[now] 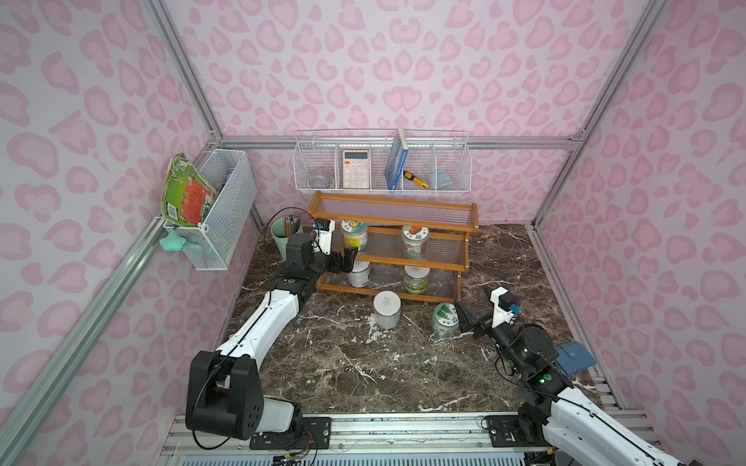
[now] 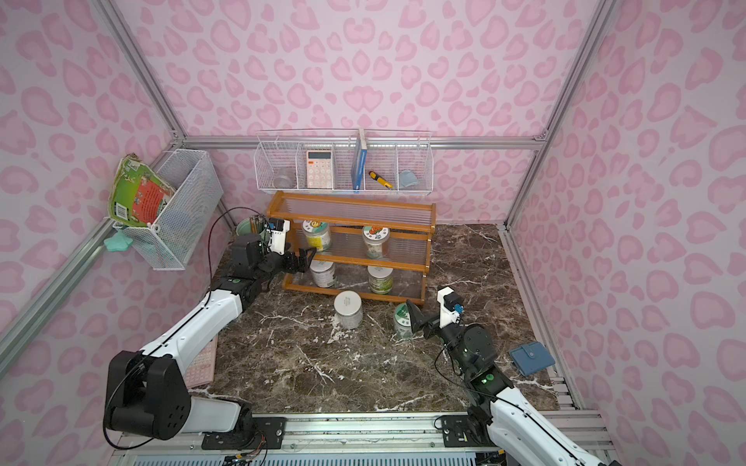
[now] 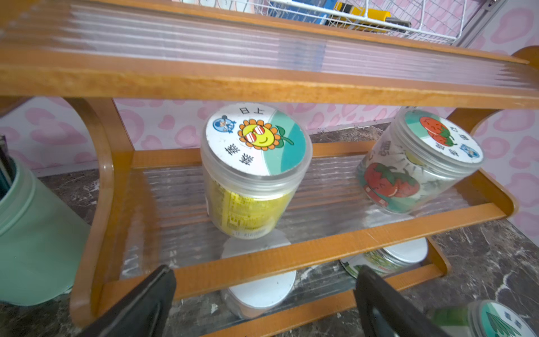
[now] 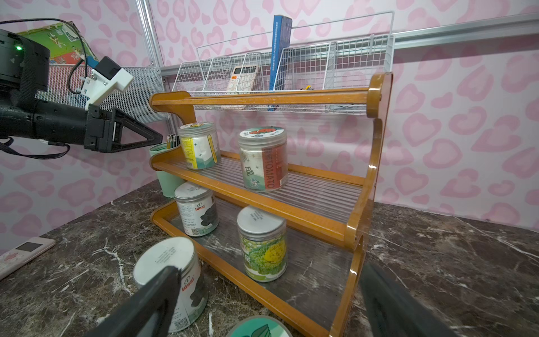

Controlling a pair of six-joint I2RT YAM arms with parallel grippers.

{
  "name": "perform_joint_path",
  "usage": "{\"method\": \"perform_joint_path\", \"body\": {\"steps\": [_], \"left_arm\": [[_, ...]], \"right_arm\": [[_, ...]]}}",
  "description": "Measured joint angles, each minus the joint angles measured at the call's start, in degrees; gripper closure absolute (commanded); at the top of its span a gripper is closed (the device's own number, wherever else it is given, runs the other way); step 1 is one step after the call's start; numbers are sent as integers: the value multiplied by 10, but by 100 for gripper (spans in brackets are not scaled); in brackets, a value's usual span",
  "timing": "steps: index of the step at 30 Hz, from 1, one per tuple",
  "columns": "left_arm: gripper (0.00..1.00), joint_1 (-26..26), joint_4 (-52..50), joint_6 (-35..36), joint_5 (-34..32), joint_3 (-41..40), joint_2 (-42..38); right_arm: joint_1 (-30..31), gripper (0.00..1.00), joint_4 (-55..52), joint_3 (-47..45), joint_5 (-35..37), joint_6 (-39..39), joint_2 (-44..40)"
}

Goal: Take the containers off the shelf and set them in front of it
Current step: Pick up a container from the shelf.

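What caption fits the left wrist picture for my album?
Open left gripper faces the shelf, sunflower jar and tomato jar on its middle tier.

We saw a mint-green pencil cup (image 1: 282,239) far left on the surface (image 1: 363,363), a calculator (image 1: 356,168), blue book (image 1: 396,166) and yellow cutter (image 1: 415,180) in the far wall basket (image 1: 306,171), a blue wallet (image 2: 531,357) near right.

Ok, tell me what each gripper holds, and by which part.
Nothing: the left gripper and the right gripper both stand open and empty.
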Motion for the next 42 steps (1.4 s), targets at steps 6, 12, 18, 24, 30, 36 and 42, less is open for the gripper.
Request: {"method": "perform_joint_path", "body": {"steps": [6,12,18,24,30,36,42], "left_arm": [[1,0,28,5,-7,19,33],[1,-1,58,17,6,21,55],[1,-4,75,22,5,33,72],[1,-17,89,35,-10,47,89],[1,-28,94,41,-25,61,106],[1,-39,105,48,-62,71,128],[1,-48,129,49,-85,74,144]], "right_arm": [[-1,1,4,0,1,0,7],[-1,1,13,0,2,0,16],[-2,1,21,0,2,-1,25],[-5,1,26,0,2,-1,33],[-7,1,28,0,2,-1,38],[-9,1,29,0,2,-1,39],[-12,1,34,-1,2,-1,48]]}}
